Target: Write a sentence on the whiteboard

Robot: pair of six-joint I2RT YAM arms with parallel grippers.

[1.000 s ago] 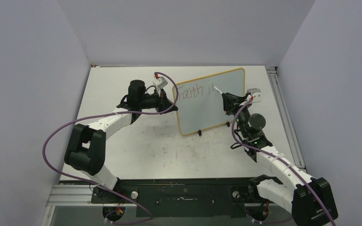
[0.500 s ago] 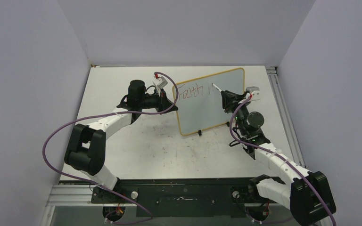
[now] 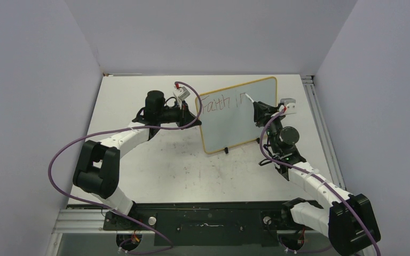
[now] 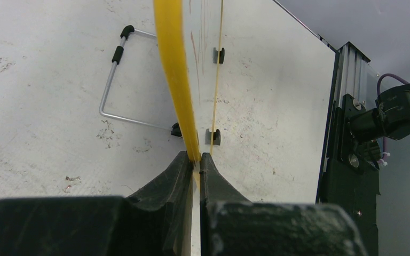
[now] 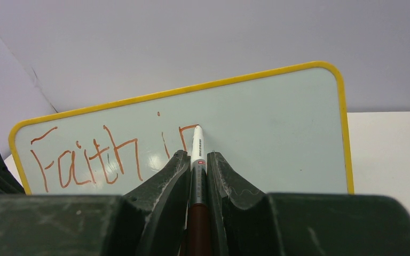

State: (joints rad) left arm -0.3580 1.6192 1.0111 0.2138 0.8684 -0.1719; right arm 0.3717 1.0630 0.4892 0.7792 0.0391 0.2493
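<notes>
The whiteboard (image 3: 229,125) with a yellow frame stands tilted on the table. It also shows edge-on in the left wrist view (image 4: 175,69) and face-on in the right wrist view (image 5: 277,138). The sentence (image 5: 85,160) reads "Faith i" plus a partly drawn letter in reddish-brown strokes; it also shows in the top view (image 3: 219,103). My left gripper (image 4: 196,160) is shut on the board's left edge (image 3: 196,118). My right gripper (image 5: 197,160) is shut on a marker (image 5: 197,154) whose tip touches the board at the top of the unfinished letter (image 3: 247,97).
A wire stand (image 4: 112,80) props the board from behind, with black feet (image 3: 225,151) on the table. A metal rail (image 3: 320,128) runs along the table's right edge. Grey walls enclose the table on three sides.
The right gripper and marker moved right along the board. A new stroke after the "i" has grown into a hooked letter. The left arm and board have not moved.
</notes>
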